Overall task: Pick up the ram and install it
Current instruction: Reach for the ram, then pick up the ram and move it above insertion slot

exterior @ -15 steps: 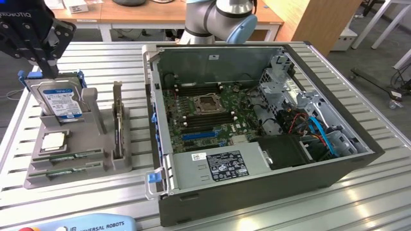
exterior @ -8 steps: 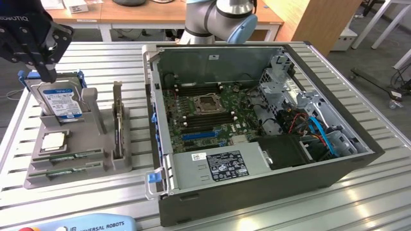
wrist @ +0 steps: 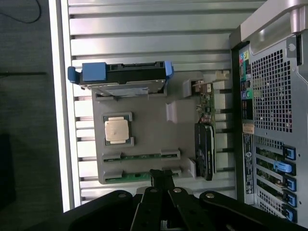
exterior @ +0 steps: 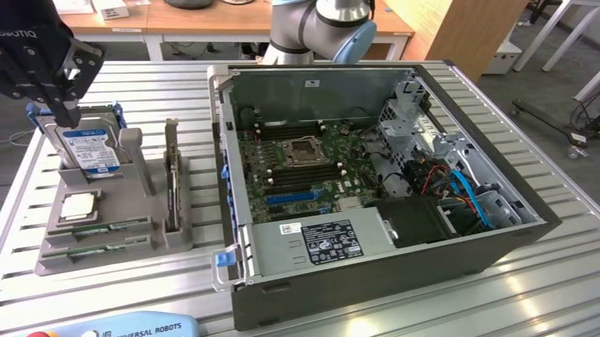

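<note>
- Gripper point(wrist: 161, 176) clenched and empty, poised above the gray holder point(wrist: 149, 132)
- Ram point(wrist: 139, 156) stands on edge in its slot, seemingly presented for pinching from above

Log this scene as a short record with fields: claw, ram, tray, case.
claw: shut, holding nothing, over the tray
ram: lying in a tray slot, not picked up
second stick: in the next slot beside it
tray: on the table, to the exterior view's left of the case; also holds a hard drive standing upright and a processor
case: open, motherboard exposed
</note>
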`<state>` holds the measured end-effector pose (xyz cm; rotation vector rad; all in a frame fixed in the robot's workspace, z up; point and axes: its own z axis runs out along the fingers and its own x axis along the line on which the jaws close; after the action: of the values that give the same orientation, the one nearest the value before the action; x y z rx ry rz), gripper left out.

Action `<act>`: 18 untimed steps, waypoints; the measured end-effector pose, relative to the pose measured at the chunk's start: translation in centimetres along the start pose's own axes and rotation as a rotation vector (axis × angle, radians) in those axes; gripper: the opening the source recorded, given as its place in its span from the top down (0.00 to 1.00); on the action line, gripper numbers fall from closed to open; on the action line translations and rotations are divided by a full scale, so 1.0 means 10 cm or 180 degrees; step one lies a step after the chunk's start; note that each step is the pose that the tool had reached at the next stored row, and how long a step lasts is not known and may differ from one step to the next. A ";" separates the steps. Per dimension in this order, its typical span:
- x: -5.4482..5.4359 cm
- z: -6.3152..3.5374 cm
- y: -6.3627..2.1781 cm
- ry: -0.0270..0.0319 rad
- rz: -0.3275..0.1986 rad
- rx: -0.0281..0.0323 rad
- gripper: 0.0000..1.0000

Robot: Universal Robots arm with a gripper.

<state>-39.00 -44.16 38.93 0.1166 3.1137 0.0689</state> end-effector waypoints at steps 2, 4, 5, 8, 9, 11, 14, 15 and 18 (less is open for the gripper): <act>0.00 -0.001 -0.030 0.0000 0.0000 0.0000 0.90; 0.00 -0.003 -0.059 0.0000 0.0000 0.0000 0.90; 0.00 -0.003 -0.070 0.0000 0.0000 0.0000 0.90; 0.00 -0.003 -0.073 0.0000 0.0000 0.0000 0.90; 0.00 -0.004 -0.074 0.0000 0.0000 0.0000 0.90; 0.00 -0.003 -0.074 0.0000 0.0000 0.0000 0.90; 0.00 -0.003 -0.074 0.0000 0.0000 0.0000 0.90; 0.00 -0.004 -0.074 0.0000 0.0000 0.0000 0.90; 0.00 -0.003 -0.074 0.0000 0.0000 0.0000 0.90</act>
<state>-39.03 -44.90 38.93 0.1166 3.1137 0.0689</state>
